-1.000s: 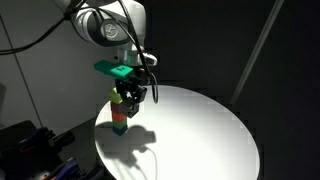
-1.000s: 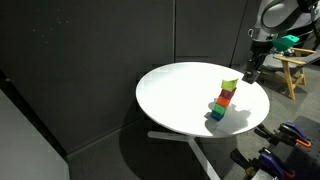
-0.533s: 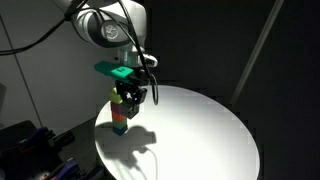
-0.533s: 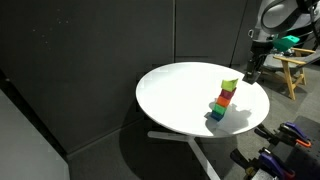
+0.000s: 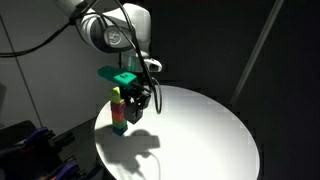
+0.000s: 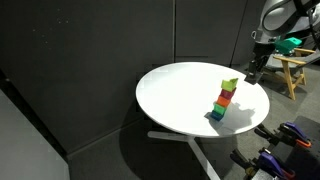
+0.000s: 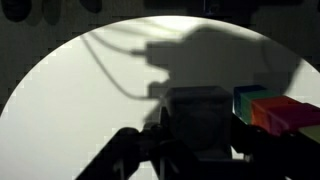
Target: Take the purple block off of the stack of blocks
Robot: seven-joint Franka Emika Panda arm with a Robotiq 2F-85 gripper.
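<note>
The stack of blocks [image 5: 119, 110] stands near the edge of the round white table [image 5: 200, 130], with a yellow-green cube on top, then orange-red and green. It also shows in an exterior view [image 6: 223, 100] and at the right of the wrist view [image 7: 275, 110]. My gripper [image 5: 135, 104] hangs right beside the stack's top; in an exterior view [image 6: 254, 72] it is small and dark. In the wrist view the purple block [image 7: 200, 120], a grey-looking cube in shadow, sits between the jaws [image 7: 196, 135], which are shut on it, just left of the stack.
Dark curtains surround the table [image 6: 170, 95]. A wooden chair [image 6: 291, 66] stands behind the arm. Dark gear with cables lies off the table [image 5: 35, 142] and at the lower right [image 6: 280, 145]. The arm's shadow falls on the table [image 7: 190, 55].
The gripper has shifted slightly sideways and down, away from the stack's top, with the grey-looking cube in it. The stack has not moved.
</note>
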